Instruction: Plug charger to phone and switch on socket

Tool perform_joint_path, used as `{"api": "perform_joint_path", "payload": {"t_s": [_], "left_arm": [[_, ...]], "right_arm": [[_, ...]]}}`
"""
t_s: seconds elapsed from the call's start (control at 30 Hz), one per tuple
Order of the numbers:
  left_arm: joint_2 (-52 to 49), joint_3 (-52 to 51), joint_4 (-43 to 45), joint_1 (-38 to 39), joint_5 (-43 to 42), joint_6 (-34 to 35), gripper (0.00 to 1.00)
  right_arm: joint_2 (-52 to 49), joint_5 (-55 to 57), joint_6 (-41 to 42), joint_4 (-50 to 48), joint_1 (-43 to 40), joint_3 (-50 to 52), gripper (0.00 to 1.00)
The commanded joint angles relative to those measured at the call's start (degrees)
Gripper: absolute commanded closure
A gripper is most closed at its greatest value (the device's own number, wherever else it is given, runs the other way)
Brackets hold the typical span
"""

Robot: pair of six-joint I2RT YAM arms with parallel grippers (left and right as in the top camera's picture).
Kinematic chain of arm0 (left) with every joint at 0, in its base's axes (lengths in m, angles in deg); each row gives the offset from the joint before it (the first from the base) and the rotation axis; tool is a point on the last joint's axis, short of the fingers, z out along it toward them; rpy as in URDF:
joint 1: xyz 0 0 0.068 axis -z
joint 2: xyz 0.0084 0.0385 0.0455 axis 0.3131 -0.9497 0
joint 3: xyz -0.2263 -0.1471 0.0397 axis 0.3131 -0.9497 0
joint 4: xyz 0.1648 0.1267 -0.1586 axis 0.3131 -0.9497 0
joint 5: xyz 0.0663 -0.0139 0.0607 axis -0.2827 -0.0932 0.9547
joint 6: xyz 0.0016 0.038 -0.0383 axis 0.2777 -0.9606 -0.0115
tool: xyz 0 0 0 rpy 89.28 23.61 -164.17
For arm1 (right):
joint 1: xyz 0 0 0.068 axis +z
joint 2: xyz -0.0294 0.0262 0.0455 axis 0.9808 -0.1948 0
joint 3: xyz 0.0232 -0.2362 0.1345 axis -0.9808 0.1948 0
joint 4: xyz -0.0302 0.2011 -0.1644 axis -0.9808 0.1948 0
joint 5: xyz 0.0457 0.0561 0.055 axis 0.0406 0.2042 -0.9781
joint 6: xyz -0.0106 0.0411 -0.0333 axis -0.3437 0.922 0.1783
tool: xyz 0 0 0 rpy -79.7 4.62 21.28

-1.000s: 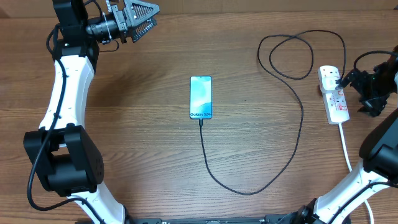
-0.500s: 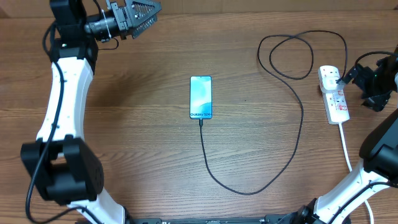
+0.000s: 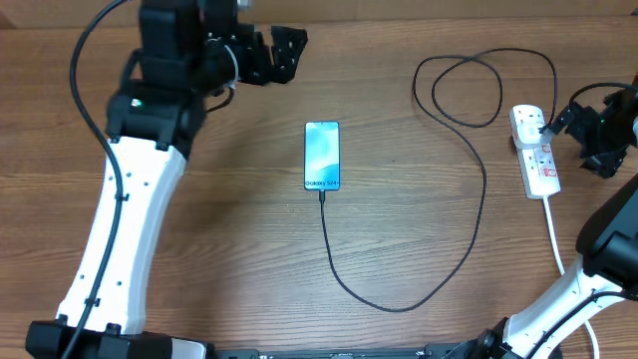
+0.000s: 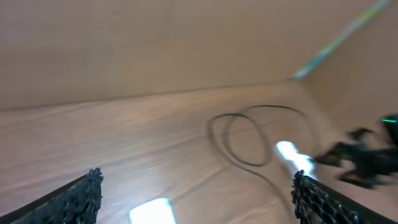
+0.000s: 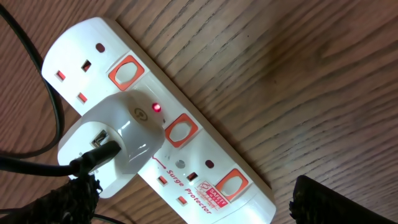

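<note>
The phone (image 3: 322, 156) lies flat at the table's middle, screen lit, and shows as a bright blur in the left wrist view (image 4: 152, 212). The black charger cable (image 3: 485, 189) is plugged into the phone's lower edge, curves right and loops up to a white adapter (image 5: 115, 140) seated in the socket (image 3: 536, 160). A red light glows on the socket. The socket (image 5: 205, 155) fills much of the right wrist view. My right gripper (image 3: 570, 128) is open and empty just right of the socket. My left gripper (image 3: 274, 55) is open and empty, up at the far left of the phone.
The socket's thick white cord (image 3: 554, 239) runs toward the front edge at the right. The cable's loop (image 4: 242, 137) lies at the back right. A wall stands behind the table's far edge (image 4: 155, 50).
My left arm has swung right, carrying its open gripper from the far left toward the back middle. My right gripper has shifted slightly beside the socket.
</note>
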Motion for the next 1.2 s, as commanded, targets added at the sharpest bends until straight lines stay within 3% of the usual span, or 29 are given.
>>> {"api": "perform_joint_path", "payload": {"t_s": [0.0,0.17,0.27,0.47,0.57,0.83,1.17], "left_arm": [[0.5,-2.0,1.5,0.9,10.4,-2.6,0.00],[2.0,-11.2,6.2,0.9,10.4,-2.2,0.00],[4.8,-21.9,14.0,0.9,10.3,-1.7,0.01],[12.0,-53.8,46.1,0.1,10.5,10.3,0.00],[14.4,-63.5,53.6,-1.2,10.6,14.7,0.01],[24.4,-81.7,56.1,-8.2,10.6,21.6,0.01],[39.2,-95.3,54.4,-10.8,11.6,21.7,0.01]], "right_arm": [[-0.2,-0.6,2.5,-3.8,0.2,-1.0,0.00],[-0.2,-0.6,2.5,-3.8,0.2,-1.0,0.00],[-0.2,-0.6,2.5,-3.8,0.2,-1.0,0.00],[-0.2,-0.6,2.5,-3.8,0.2,-1.0,0.00],[-0.2,-0.6,2.5,-3.8,0.2,-1.0,0.00],[-0.2,-0.6,2.5,-3.8,0.2,-1.0,0.00],[-0.2,-0.6,2.5,-3.8,0.2,-1.0,0.00]]}}
